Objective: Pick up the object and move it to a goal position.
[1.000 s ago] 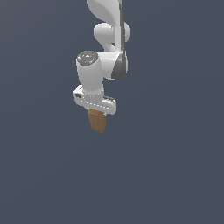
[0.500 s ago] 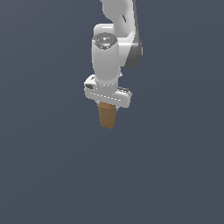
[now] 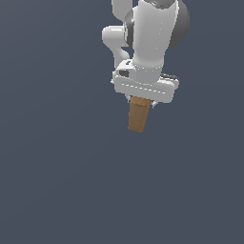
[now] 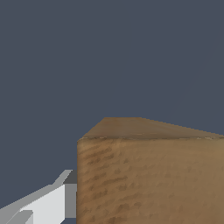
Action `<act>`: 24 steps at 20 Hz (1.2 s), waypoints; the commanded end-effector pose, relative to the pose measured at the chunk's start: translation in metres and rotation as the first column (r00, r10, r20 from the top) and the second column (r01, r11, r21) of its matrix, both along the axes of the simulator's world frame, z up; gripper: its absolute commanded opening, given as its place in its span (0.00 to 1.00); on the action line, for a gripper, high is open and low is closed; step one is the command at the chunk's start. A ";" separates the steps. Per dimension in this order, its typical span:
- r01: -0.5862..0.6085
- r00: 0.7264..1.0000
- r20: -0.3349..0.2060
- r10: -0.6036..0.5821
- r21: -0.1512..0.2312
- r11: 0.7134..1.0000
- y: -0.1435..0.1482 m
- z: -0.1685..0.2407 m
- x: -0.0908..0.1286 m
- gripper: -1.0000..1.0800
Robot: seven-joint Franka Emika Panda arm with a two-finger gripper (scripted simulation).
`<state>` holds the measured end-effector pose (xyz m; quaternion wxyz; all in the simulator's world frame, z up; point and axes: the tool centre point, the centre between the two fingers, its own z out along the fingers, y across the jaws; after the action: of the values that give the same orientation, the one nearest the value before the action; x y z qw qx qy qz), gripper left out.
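Exterior view: the gripper [image 3: 142, 101] is clamped on the upper end of the wooden block [image 3: 138, 116], which hangs directly beneath it in mid-air. The block's long axis runs downward from the jaws, tilted slightly toward the exterior view's left.

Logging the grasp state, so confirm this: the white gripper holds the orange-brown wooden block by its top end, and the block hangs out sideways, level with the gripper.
Not quite. The block hangs down below the gripper, slightly tilted, not sideways. The exterior view shows it. The rest stands: the gripper holds it by its top end.
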<state>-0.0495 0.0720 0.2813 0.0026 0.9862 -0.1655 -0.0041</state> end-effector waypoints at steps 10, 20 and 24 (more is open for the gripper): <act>0.001 1.000 0.009 -0.001 0.003 1.000 0.101 0.096 0.013 0.00; 0.001 1.000 0.009 -0.001 0.004 1.000 0.154 0.143 0.021 0.00; 0.001 1.000 0.009 -0.001 0.004 1.000 0.165 0.153 0.024 0.00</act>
<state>-0.0271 0.2325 0.4254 0.0021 0.9862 -0.1656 -0.0044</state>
